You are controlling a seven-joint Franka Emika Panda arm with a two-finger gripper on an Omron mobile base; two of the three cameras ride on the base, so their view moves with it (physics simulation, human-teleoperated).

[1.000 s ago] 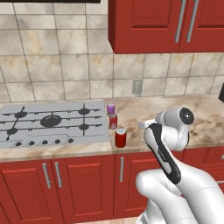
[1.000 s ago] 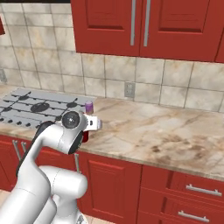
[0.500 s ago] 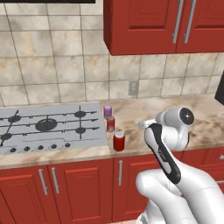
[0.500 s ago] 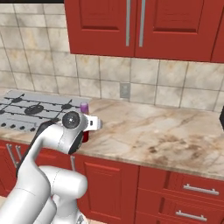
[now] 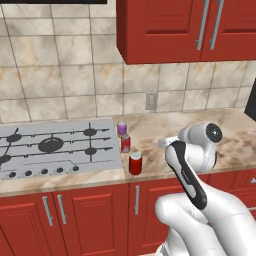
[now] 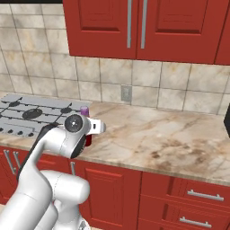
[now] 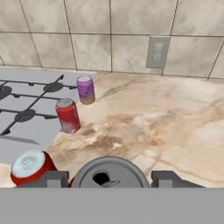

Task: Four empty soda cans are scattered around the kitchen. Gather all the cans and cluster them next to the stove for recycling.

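Progress, judged: three cans grouped on counter at right edge of stove: purple can rearmost, red can mid, front red can nearest counter edge. Fourth can, silvery top with open tab hole, sits between gripper fingertips; jaws closed on it. Remaining: set it beside cluster, release.

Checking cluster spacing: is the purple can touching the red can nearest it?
Apart. In the hand view, bare counter shows between the purple can and the red can; both stand upright beside the stove.
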